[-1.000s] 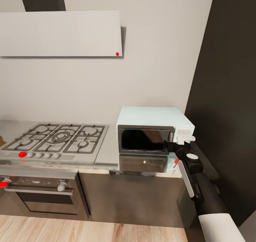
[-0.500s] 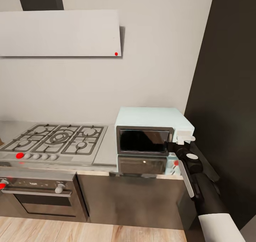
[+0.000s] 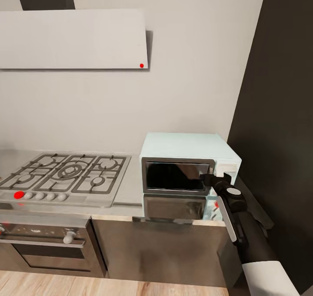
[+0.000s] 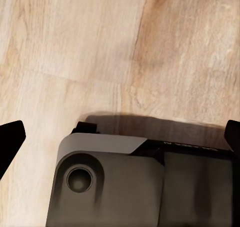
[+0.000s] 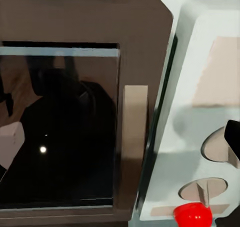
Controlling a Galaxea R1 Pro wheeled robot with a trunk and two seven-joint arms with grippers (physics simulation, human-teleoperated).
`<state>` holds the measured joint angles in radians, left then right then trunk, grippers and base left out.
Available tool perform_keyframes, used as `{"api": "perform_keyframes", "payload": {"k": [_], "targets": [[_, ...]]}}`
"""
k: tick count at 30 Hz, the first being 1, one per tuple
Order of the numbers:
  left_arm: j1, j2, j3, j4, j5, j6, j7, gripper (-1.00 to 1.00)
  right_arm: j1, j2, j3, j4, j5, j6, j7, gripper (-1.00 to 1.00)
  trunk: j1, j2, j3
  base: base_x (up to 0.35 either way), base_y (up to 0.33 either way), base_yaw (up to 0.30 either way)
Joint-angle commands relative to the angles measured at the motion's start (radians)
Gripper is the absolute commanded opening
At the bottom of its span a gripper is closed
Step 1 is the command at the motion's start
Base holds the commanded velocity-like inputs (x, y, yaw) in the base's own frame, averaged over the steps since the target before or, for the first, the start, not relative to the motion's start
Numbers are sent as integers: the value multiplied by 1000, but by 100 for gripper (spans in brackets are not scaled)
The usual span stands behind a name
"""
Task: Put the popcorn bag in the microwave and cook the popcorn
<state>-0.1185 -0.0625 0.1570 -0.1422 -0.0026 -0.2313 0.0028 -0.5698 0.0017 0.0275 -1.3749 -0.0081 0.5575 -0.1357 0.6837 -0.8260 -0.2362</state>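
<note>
Head view puts the microwave (image 3: 188,167) on my table (image 3: 130,191), pushed against the grey wall (image 3: 187,70), its dark glass door shut. My right gripper (image 3: 209,179) hangs right at the door's handle side, beside the cream control panel (image 3: 226,167). From my right wrist camera I see the door's pale vertical handle (image 5: 135,142) close ahead, with the panel's round knobs (image 5: 200,192) and a red marker (image 5: 193,215) off to one side; one dark fingertip (image 5: 232,137) sits at the frame's edge, so I think the jaws are spread wide and holding nothing, though I can't be sure from that sliver.

Just beside the microwave, toward my left, lies the steel gas hob (image 3: 69,172) with its grates, and under it the oven (image 3: 43,248) with knobs. A white hood (image 3: 74,39) hangs above the hob. A tall dark cabinet (image 3: 278,113) stands close against the microwave's other side, crowding my right arm (image 3: 243,226).

My left gripper (image 4: 120,137) points down at the wood floor (image 4: 75,47), jaws wide apart and empty, over a grey part of my own base (image 4: 125,187).
</note>
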Motion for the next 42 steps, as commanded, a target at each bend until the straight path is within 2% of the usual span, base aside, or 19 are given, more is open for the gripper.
{"api": "perform_keyframes", "payload": {"k": [1,21,27,30,35,42], "targets": [[-1,0,4,1,0,-3,0,100,-1,0,2,-1,-1,5,-6,100,0,-1,-1,110,0,0],[-1,1,4,1,1,-3,0,100,2,-3,2,12,-1,5,-6,100,0,-1,-1,18,0,0],[0,1,4,1,0,-3,0,100,2,-3,-1,129,0,-86,-7,100,0,-1,-1,0,0,0],[0,1,4,1,0,-3,0,100,5,-3,-2,142,1,-97,-7,100,0,-1,-1,0,0,0],[0,1,4,1,0,-3,0,100,22,-3,-5,145,1,-162,-8,100,0,-1,-1,0,0,0],[0,1,4,1,0,-3,0,100,24,-3,-6,145,0,-171,-9,100,0,-1,-1,42,0,0]]}}
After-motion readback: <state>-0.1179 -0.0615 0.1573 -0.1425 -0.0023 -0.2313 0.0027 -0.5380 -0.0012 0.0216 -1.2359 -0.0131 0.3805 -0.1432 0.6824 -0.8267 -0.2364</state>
